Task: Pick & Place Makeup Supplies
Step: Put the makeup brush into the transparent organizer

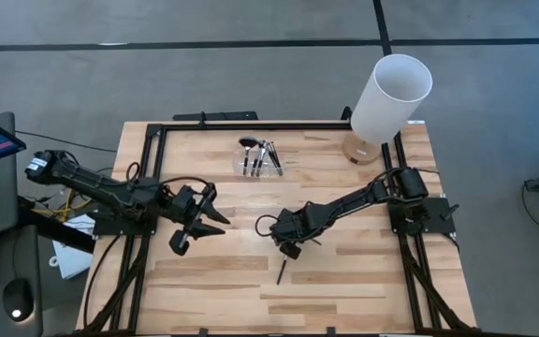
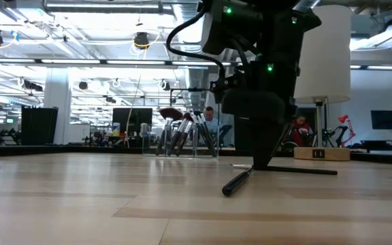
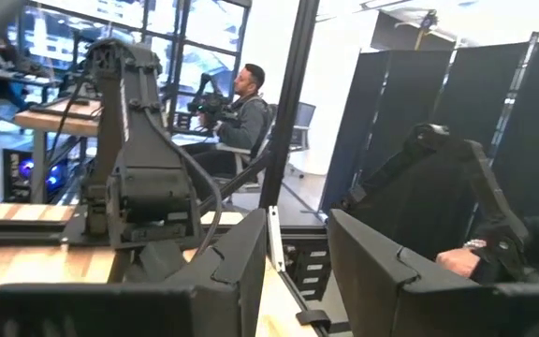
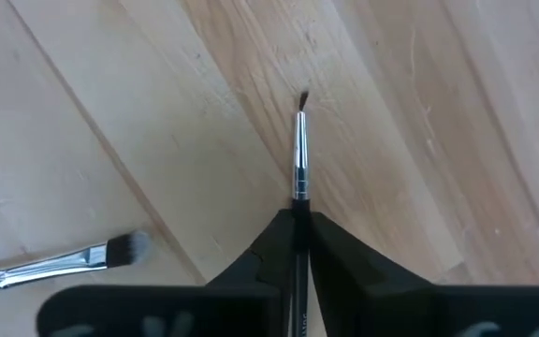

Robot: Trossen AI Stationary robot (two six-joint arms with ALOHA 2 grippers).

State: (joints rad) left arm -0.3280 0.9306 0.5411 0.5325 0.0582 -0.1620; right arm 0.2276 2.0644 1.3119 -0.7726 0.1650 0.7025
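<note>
My right gripper stands low over the middle of the table, shut on a slim black brush with a silver ferrule and a fine tip. A second brush with a flat pale tip lies loose on the wood just nearer the front edge; it also shows in the right wrist view and the low view. Several more brushes stand in a clear holder at the far middle. My left gripper is open and empty at the left, above the table. My right gripper pinches the thin brush's black handle between its two fingers, just behind the silver ferrule. The fingers come from above, pointing down. The brush lies level at the table top; whether it rests on the wood or is just clear, I cannot tell.
A tall white cylinder stands on a wooden base at the far right corner. A black frame runs around the table's edges. Bare wood lies toward the front. A person sits in the room beyond.
</note>
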